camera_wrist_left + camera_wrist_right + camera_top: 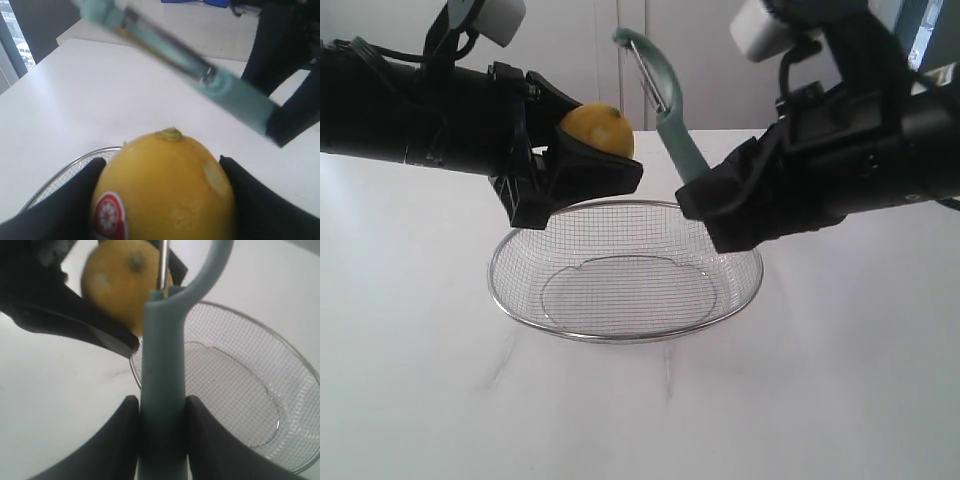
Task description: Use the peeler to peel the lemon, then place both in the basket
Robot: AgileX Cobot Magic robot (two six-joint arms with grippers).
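While the wire-mesh basket [620, 338] is sitting on the white tabletop [420, 380] nearest the camera, both claws are hovering above its far rim. The left claw [595, 140] is clamping the lemon [598, 128] between its two black fingers [75, 200], a red-and-white sticker [109, 217] and a small pale patch [216, 177] showing on the skin. The right claw [692, 198] is gripping the teal peeler [672, 120] by its lower handle, holding it tilted upward, its blade standing just beside the lemon; whether they are touching is unclear.
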